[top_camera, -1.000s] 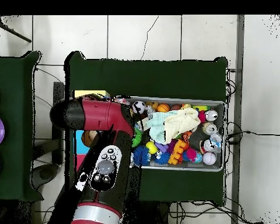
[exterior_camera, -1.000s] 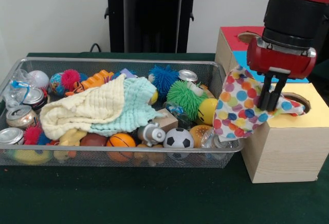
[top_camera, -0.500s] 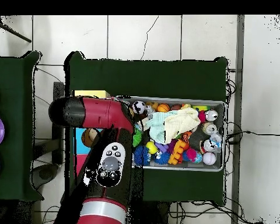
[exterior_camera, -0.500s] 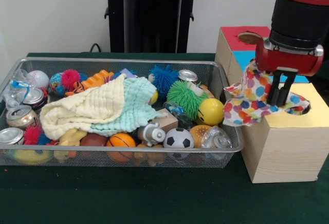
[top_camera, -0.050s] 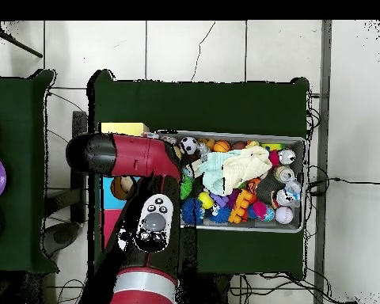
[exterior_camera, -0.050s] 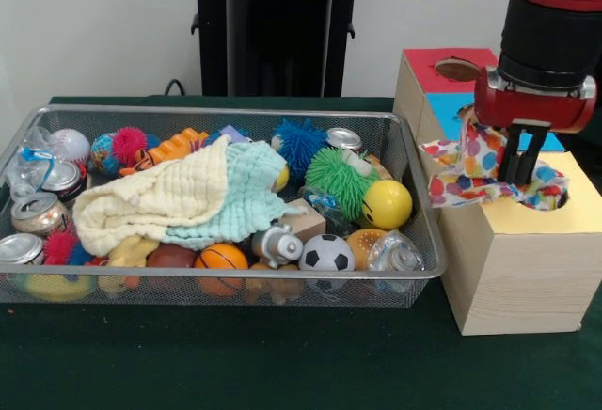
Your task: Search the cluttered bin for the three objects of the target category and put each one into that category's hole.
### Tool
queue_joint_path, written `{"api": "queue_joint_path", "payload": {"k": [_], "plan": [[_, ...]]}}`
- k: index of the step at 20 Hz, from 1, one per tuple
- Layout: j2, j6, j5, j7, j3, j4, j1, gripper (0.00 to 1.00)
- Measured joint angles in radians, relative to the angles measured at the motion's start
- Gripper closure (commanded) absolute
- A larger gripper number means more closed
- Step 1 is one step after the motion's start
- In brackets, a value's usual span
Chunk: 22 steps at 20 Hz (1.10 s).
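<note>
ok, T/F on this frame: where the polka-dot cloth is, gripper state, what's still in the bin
1. The gripper is shut on the polka-dot cloth. True.
2. The polka-dot cloth lies inside the wire bin. False: it is draped over the yellow-topped box, at its hole.
3. A cream cloth and a mint cloth lie together in the bin. True.
4. The soccer ball sits at the bin's back wall. False: it is against the wall nearest the camera, in the front view.
5. The red-topped box has the cloth stuffed in its hole. False: its hole is uncovered.
</note>
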<state>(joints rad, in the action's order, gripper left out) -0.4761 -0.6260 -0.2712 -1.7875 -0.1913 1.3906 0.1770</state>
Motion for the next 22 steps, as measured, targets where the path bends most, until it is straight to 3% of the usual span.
{"api": "queue_joint_path", "payload": {"k": [4, 16, 22], "plan": [[-0.010, 0.028, -0.015, 0.000, 0.016, 0.025, 0.001, 1.00], [0.006, 0.388, -0.072, -0.002, 0.023, 0.113, 0.052, 1.00], [0.071, 0.466, -0.105, -0.002, -0.073, 0.103, 0.144, 1.00]]}}
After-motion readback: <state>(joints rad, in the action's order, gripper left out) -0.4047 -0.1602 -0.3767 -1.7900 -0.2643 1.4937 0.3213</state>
